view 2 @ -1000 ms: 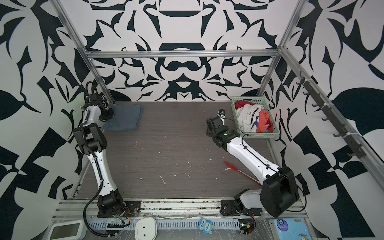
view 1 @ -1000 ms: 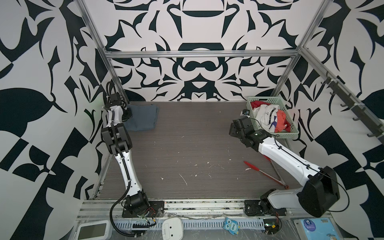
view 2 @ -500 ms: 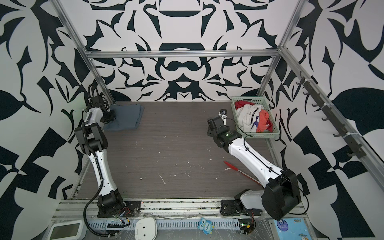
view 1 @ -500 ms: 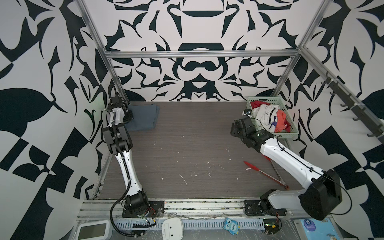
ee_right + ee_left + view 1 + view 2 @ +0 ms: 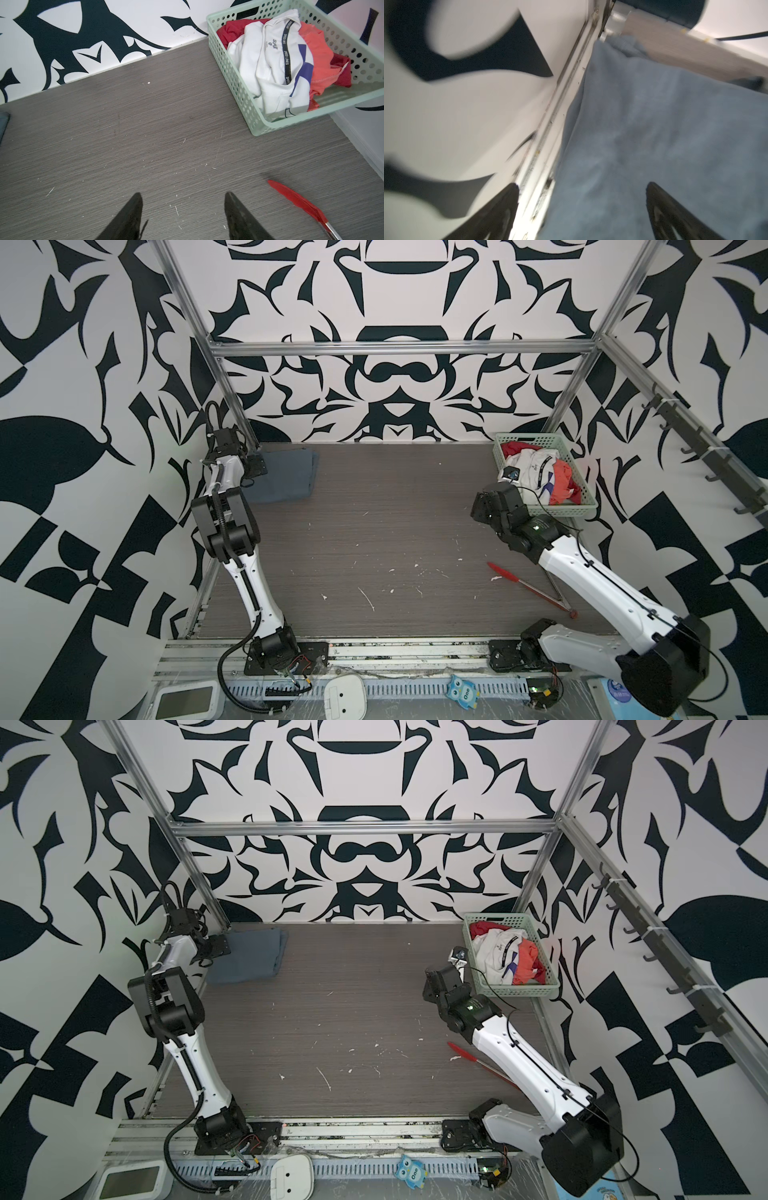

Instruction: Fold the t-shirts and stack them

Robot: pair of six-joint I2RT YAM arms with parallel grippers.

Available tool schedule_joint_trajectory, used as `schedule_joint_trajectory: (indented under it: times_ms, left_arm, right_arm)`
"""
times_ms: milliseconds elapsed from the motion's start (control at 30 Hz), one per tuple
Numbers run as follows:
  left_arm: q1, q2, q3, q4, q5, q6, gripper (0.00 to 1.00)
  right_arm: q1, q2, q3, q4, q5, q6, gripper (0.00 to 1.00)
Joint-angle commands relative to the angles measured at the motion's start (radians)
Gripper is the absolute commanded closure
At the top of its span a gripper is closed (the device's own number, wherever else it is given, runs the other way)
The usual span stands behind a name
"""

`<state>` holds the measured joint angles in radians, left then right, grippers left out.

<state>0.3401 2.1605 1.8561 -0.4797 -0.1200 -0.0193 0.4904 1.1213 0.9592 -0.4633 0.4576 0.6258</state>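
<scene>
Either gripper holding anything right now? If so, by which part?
Nothing is held. The left gripper stands open over the edge of the folded blue-grey shirt; the right gripper is open above the table, apart from the basket.

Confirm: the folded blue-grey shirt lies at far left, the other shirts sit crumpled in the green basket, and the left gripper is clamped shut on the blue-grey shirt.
Wrong on the grip. The left wrist view shows the left gripper wide open over the blue-grey shirt, holding nothing. The shirt does lie folded at far left, and the other shirts sit crumpled in the green basket.
</scene>
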Motion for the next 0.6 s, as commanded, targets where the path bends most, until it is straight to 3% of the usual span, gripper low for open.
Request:
schedule_joint_trajectory:
  times_ms: [0,200,333,400,567]
  left_arm:
    - [-0.002,-0.122,-0.077,0.096,0.025,-0.021,0.00]
    - [-0.002,-0.342,-0.287,0.243,0.244,-0.267,0.01]
    - [-0.009,-0.476,-0.410,0.328,0.394,-0.415,0.01]
    - [-0.033,-0.548,-0.482,0.341,0.399,-0.441,0.01]
    - [-0.147,-0.763,-0.719,0.379,0.269,-0.413,0.01]
  right_arm:
    - [-0.006,-0.021,-0.001,-0.008,0.018,0.003,0.27]
    - [-0.010,0.032,0.047,0.055,0.070,-0.109,0.09]
    - [-0.014,0.045,0.067,0.111,0.098,-0.179,0.07]
    - [-0.016,0.037,0.059,0.135,0.130,-0.212,0.06]
    - [-0.028,-0.031,-0.023,0.180,0.253,-0.321,0.05]
